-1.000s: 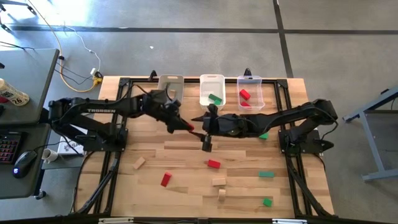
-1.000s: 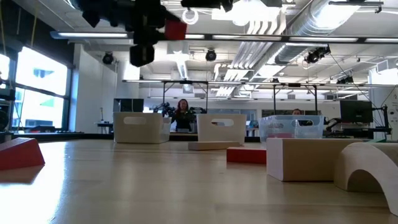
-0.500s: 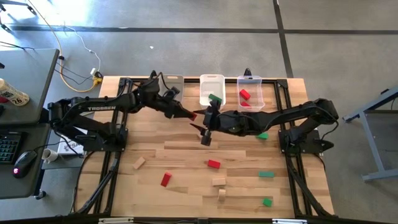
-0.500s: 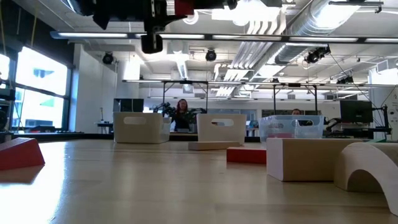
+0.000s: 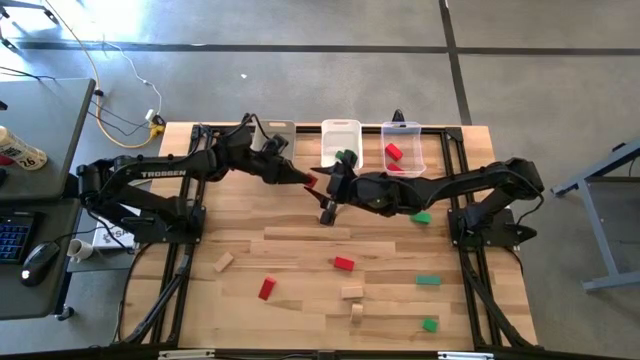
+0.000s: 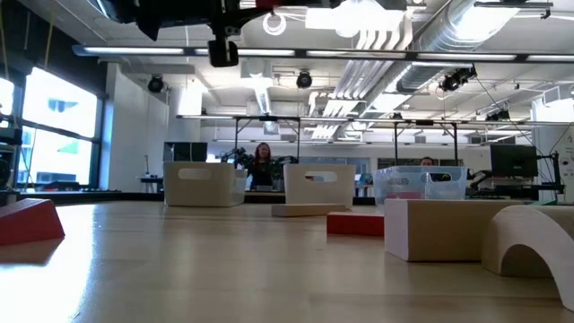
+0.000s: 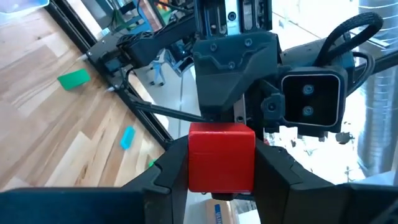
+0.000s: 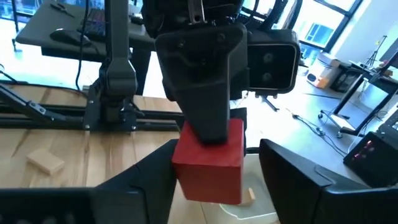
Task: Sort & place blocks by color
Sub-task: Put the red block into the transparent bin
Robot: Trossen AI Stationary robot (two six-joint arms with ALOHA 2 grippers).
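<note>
In the right wrist view the right gripper (image 8: 214, 180) stands open around a red block (image 8: 208, 160) — a mid-air handover, likely so this arm can reach the red-block bin (image 5: 402, 146). The left gripper (image 7: 221, 171) is clamped on that block. The high view shows both meeting above the table (image 5: 300, 255), just short of the bins; the low view hardly shows it.

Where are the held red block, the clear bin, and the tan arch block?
red block (image 7: 221, 155), left wrist view, front face.
clear bin (image 5: 404, 128), high view, far rim.
tan arch block (image 6: 529, 238), low view, curved top.
</note>
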